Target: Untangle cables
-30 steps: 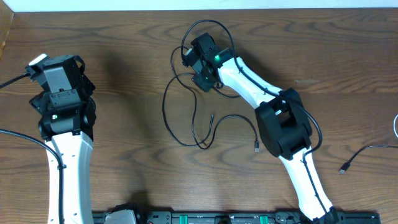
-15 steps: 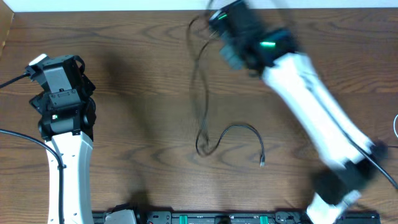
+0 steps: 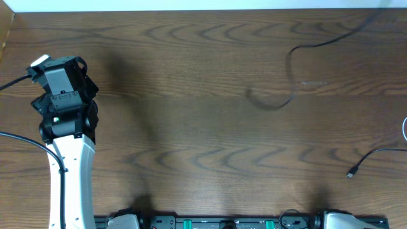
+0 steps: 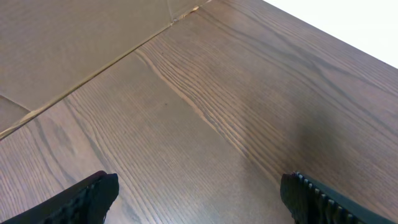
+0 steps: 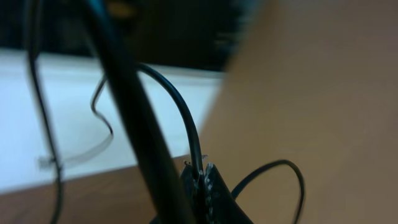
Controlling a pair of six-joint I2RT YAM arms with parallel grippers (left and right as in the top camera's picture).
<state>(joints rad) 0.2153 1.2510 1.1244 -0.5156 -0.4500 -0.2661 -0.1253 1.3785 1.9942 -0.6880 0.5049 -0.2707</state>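
The dark brown, wood-grained table [image 3: 191, 127] is serving as the reference here. The thin black rubbery cable [image 3: 331, 39] is hanging over the table's far right corner as a blurred, slack line. It is running in from beyond the far edge and curling down into a loose hook above the boards. It reads as lifted off the table rather than lying on it, most likely so that its loops can fall free of each other.

In the right wrist view, the right gripper [image 5: 202, 183] is pinching that cable [image 5: 180, 118]. Its ridged black fingers are pressed together, with the cord emerging from the seam and arching up and away. A further loop is sagging beside it. Only a white part of the right arm itself is showing from overhead, at the near edge.

The left gripper [image 4: 199, 196] is hovering over the table's far left corner. Its textured black fingers are spread wide with nothing between them, which suggests it is waiting clear of the work. Beyond that corner a flat tan surface is adjoining the boards.

Another thin dark cord [image 3: 375, 152] with a small plug end is lying flat near the table's right edge, well apart from the lifted cable.
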